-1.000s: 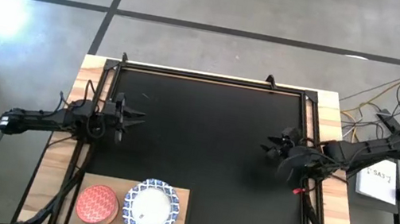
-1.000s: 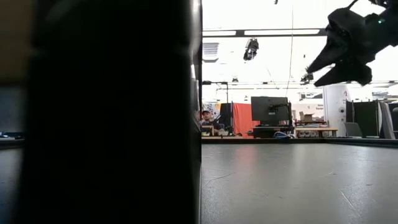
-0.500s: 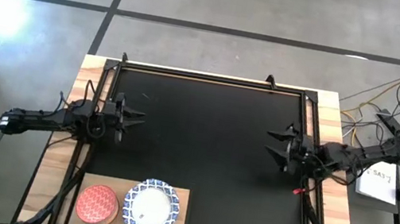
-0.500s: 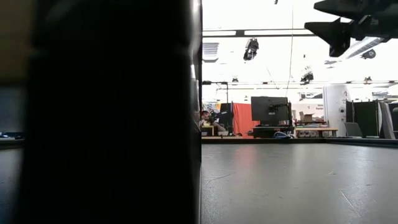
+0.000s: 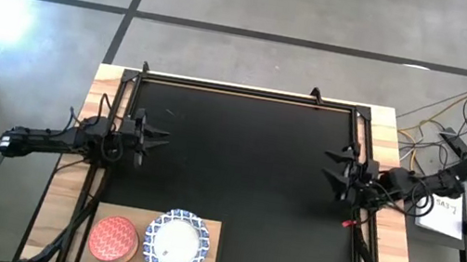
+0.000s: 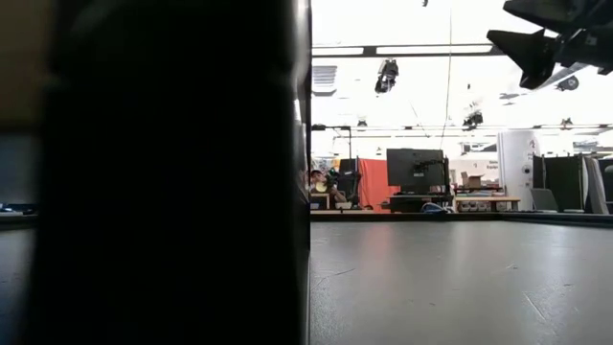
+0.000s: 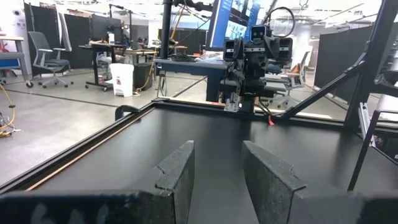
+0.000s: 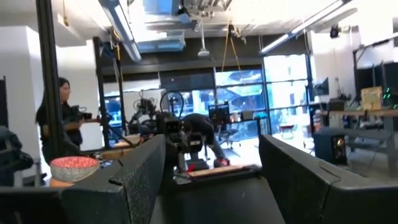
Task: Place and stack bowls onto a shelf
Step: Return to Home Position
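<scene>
Now your left end effector (image 5: 158,135) and right end effector (image 5: 332,164) hover open; bowls (image 5: 176,242) sit side by side on the shelf (image 5: 143,216).

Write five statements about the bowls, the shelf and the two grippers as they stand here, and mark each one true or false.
1. The left gripper and the right gripper are both open and hold nothing. True.
2. The white patterned bowl sits on the black mat. False: it sits on the shelf.
3. The red-pink bowl is on the shelf beside the white patterned bowl, on the left arm's side of it. True.
4. The right gripper hangs over the shelf. False: it is at the mat's right edge, far from the shelf.
5. A bowl lies loose on the black mat. False: the high view shows none there.
</scene>
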Action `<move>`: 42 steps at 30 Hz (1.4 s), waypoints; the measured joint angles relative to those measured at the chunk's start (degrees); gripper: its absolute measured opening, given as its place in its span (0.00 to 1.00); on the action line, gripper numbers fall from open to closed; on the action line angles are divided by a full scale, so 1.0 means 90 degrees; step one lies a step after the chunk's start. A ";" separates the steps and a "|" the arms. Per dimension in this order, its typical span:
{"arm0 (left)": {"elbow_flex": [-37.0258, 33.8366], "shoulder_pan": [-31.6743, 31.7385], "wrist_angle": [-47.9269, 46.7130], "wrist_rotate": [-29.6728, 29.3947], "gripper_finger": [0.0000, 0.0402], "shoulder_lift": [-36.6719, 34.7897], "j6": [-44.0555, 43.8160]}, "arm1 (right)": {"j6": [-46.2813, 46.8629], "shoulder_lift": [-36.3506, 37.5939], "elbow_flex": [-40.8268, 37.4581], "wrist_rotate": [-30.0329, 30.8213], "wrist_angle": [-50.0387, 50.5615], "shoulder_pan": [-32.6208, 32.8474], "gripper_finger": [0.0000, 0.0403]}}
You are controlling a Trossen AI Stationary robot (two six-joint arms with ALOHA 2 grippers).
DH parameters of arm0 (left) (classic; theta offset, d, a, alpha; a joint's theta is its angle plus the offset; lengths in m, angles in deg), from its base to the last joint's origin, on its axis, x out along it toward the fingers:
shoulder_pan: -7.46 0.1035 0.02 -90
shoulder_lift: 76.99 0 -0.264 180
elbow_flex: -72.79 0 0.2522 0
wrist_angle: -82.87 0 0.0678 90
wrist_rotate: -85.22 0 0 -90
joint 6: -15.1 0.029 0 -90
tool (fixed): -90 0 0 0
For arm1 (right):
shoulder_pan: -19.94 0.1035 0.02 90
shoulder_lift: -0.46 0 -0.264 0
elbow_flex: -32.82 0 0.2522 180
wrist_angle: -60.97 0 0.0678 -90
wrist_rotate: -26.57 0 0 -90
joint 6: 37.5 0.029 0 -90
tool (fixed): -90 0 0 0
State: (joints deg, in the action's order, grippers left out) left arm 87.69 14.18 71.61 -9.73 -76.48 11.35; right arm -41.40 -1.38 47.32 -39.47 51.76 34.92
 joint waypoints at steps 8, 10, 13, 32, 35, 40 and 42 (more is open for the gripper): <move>0.0000 0.0000 -0.0002 0.0000 0.29 0.0000 0.0000 | -0.0476 0.0113 0.0000 0.0002 -0.0006 0.0000 0.62; 0.0000 0.0000 0.0000 0.0000 0.29 0.0000 0.0000 | -0.0472 0.0110 0.0000 0.0002 -0.0006 0.0000 0.62; 0.0000 0.0002 0.0000 0.0000 0.29 0.0000 0.0000 | -0.0469 0.0125 0.0000 0.0002 0.0004 0.0000 0.62; 0.0000 0.0002 0.0000 0.0000 0.29 0.0000 0.0000 | -0.0231 0.0203 -0.0002 0.0002 0.0005 -0.0955 0.62; 0.0000 0.0002 -0.0001 0.0000 0.29 0.0000 0.0000 | -0.0231 0.0203 -0.0002 0.0002 0.0004 -0.1243 0.62; 0.0000 0.0002 -0.0001 0.0000 0.29 0.0000 0.0000 | -0.0233 0.0203 -0.0005 0.0002 0.0004 -0.1745 0.62; 0.0000 0.0002 0.0000 0.0002 0.29 0.0000 0.0000 | -0.0233 0.0203 -0.0005 0.0003 0.0004 -0.1918 0.62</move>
State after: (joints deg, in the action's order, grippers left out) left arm 87.69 14.20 71.61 -9.71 -76.48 11.35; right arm -43.49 0.45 47.27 -39.44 51.79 17.66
